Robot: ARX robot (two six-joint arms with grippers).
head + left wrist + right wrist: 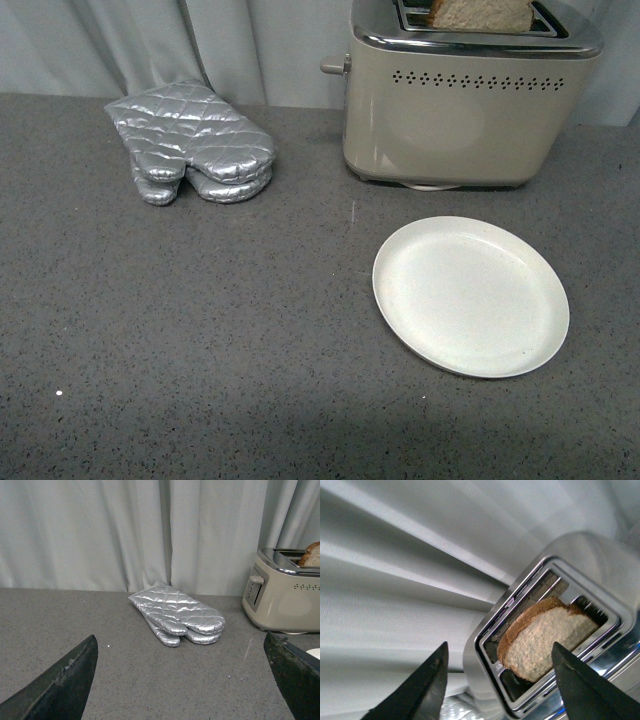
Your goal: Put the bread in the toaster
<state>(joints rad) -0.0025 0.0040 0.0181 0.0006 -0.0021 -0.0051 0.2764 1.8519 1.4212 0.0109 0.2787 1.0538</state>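
Observation:
The beige toaster (450, 120) with a chrome top stands at the back right of the counter. A slice of brown bread (482, 14) sits in one of its slots, its upper part sticking out. In the right wrist view the bread (545, 635) leans in the slot of the toaster (600, 575), and my right gripper (500, 685) hangs open above it, its dark fingers apart and touching nothing. My left gripper (185, 680) is open low over the counter, facing the mitts; the toaster (285, 600) and the bread (312, 555) show at the edge of its view.
An empty white plate (470, 295) lies in front of the toaster. A pair of silver quilted oven mitts (190, 145) lies at the back left. Grey curtains (150, 530) hang behind the speckled grey counter (200, 330). Neither arm shows in the front view.

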